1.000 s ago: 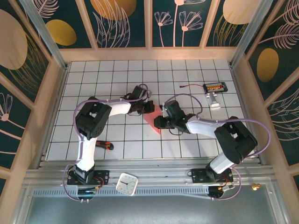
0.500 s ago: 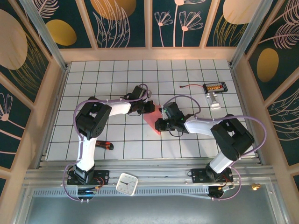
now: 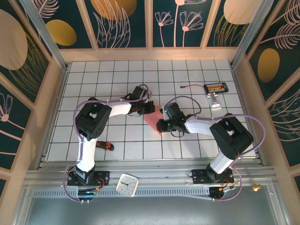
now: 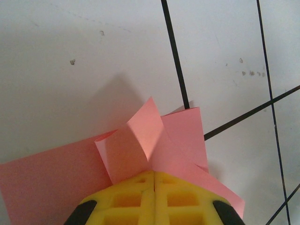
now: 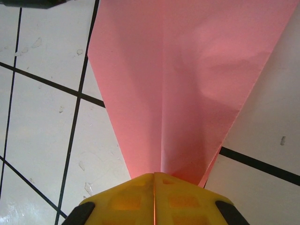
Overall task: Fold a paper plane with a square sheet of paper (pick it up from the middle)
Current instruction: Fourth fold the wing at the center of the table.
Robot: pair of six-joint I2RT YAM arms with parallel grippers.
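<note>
Salmon-pink paper plane [image 3: 153, 120] lay mid-table on white grid-tiled table [image 3: 93, 84], spanning gap between both arms. At wide end, left gripper [image 4: 153, 176] clamped tight on paper, small flaps standing just ahead of yellow fingers [image 4: 176, 183]. At narrow end, right gripper [image 5: 153, 174] pinched closed on centre crease.

White worktop [image 3: 93, 79] ruled into square tiles by thin black lines; plain salmon-pink paper plane [image 3: 153, 124], lighter pink on its upturned flaps; bright yellow fingers on left hand [image 4: 153, 173] and right hand [image 5: 154, 175], black at the outer corners; left arm [image 3: 91, 123] and right arm [image 3: 230, 137] in white and black; dark teal walls [image 3: 126, 26] patterned with gold ovals and pale pink line-drawn leaves and flowers; white square clock [image 3: 127, 184], black marks on its face; red-handled black tool [image 3: 107, 146].
</note>
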